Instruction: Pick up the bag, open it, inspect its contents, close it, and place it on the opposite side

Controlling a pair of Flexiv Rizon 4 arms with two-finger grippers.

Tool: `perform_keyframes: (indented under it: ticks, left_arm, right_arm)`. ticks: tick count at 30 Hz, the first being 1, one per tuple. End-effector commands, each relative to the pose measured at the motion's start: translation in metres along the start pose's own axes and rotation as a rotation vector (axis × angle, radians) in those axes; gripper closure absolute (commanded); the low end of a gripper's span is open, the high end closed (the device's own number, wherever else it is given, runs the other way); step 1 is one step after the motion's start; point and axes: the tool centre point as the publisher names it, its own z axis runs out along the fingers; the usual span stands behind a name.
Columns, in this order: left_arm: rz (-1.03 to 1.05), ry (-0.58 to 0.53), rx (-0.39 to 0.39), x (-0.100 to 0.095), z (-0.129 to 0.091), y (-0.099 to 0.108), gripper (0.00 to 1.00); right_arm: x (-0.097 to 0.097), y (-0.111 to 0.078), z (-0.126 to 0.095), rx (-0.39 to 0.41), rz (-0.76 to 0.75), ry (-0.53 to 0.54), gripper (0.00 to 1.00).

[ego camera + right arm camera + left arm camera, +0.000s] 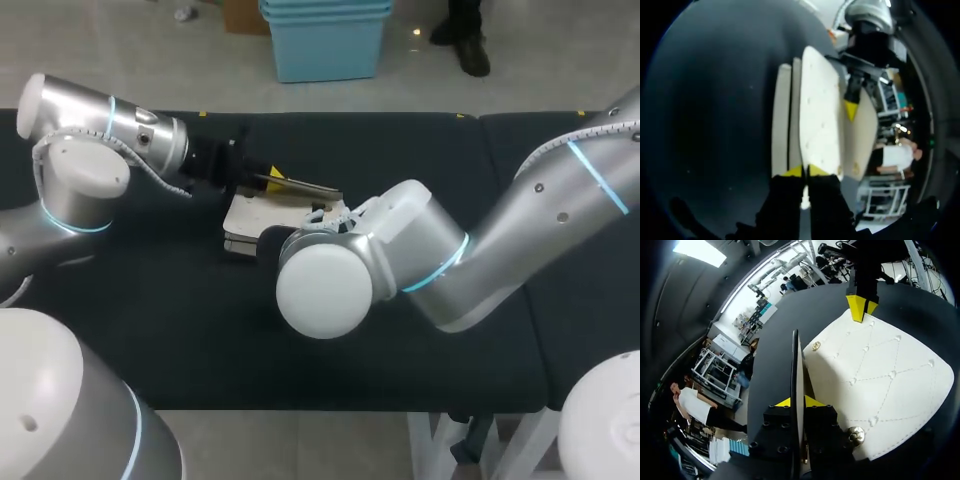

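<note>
A white quilted bag (243,214) lies on the black table, left of the middle. My left gripper (270,178) is shut on the bag's thin flap (308,188) and holds it up, edge-on. In the left wrist view the flap (795,365) runs out from between the yellow tips of the left gripper (797,402), beside the quilted body (880,385). My right gripper (860,306) pinches the bag's right edge. In the right wrist view the right gripper (804,171) is shut on the white front panel (817,110). In the head view the right arm's wrist (325,285) hides its fingers.
The black table cover (150,330) stretches wide in front of and to the left of the bag. A seam (483,180) splits the table on the right, under my right arm. Both arms crowd the bag from opposite sides.
</note>
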Motion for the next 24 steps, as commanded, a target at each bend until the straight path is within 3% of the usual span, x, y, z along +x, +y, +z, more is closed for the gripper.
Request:
perform_keyframes:
  ticks: [1, 10, 12, 14, 15, 24]
  left_arm:
    - [0.033, -0.034, 0.024, 0.013, -0.006, -0.002, 1.0]
    - [0.096, -0.031, -0.026, 0.015, -0.013, -0.016, 1.0]
    - [0.09, -0.029, -0.043, 0.013, -0.015, -0.021, 0.65]
    - [0.082, -0.027, -0.059, 0.01, -0.018, -0.025, 0.41]
    - [0.085, -0.027, -0.063, 0.008, -0.019, -0.028, 0.36]
    - [0.066, -0.031, -0.052, 0.004, -0.027, -0.03, 0.61]
  right_arm:
    - [0.001, 0.002, 0.002, 0.005, 0.001, -0.004, 1.0]
    - [0.001, 0.002, 0.002, 0.005, 0.001, -0.004, 1.0]
    - [0.001, 0.002, 0.002, 0.005, 0.001, -0.004, 1.0]
    - [0.001, 0.002, 0.002, 0.005, 0.001, -0.004, 1.0]
    - [0.001, 0.002, 0.002, 0.005, 0.001, -0.004, 1.0]
    - [0.001, 0.002, 0.002, 0.005, 0.001, -0.004, 1.0]
